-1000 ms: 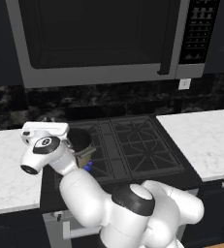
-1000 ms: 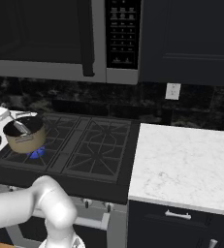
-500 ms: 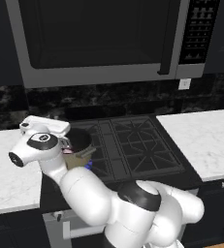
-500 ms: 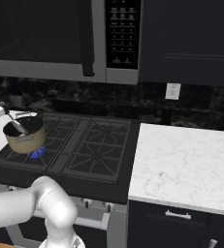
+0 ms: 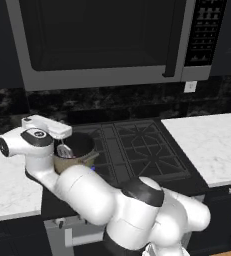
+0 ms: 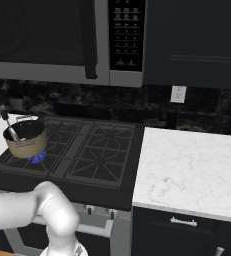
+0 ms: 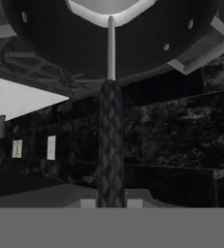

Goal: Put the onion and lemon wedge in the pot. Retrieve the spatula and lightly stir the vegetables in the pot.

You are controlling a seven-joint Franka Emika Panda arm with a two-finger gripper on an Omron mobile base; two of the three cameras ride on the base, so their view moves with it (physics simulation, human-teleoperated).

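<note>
The pot (image 6: 25, 138) sits on the front left burner of the stove (image 6: 87, 155), a blue flame (image 6: 36, 159) under it. The spatula (image 7: 109, 121) leans down into it, its handle clamped in the gripper (image 5: 62, 146). The arm hides part of the pot; its contents can't be made out.

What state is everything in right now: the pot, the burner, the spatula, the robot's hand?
pot: upright on the front left burner.
burner flame: lit, blue.
spatula: held, head down inside the pot.
gripper: shut on the spatula's handle.
microwave: door closed.
</note>
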